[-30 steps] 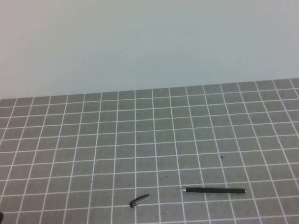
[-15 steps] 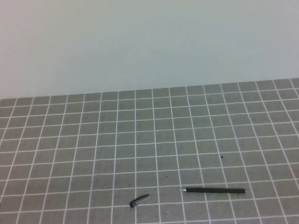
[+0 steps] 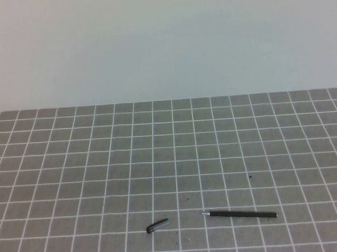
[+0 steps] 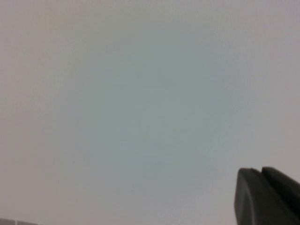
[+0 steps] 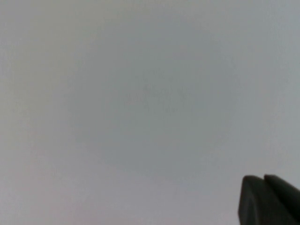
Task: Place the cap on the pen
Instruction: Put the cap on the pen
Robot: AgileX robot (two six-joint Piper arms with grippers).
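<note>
A slim black pen (image 3: 241, 214) lies flat near the front of the grid mat, its silver tip pointing left. The short dark cap (image 3: 157, 226) with a greyish clip lies about two squares to the pen's left, slightly tilted and apart from it. Neither arm shows in the high view. In the left wrist view my left gripper (image 4: 260, 171) is shut, its two dark fingers together against a blank pale wall. My right gripper (image 5: 263, 178) looks the same in the right wrist view, shut with nothing held. Both are away from the pen and cap.
The grey mat with white grid lines (image 3: 169, 159) covers the table up to a plain pale wall (image 3: 165, 43) at the back. A few small dark specks (image 3: 250, 177) dot the mat.
A dark shape at the mat's lower left edge has slipped out of the high view. The pen and cap have not moved.
</note>
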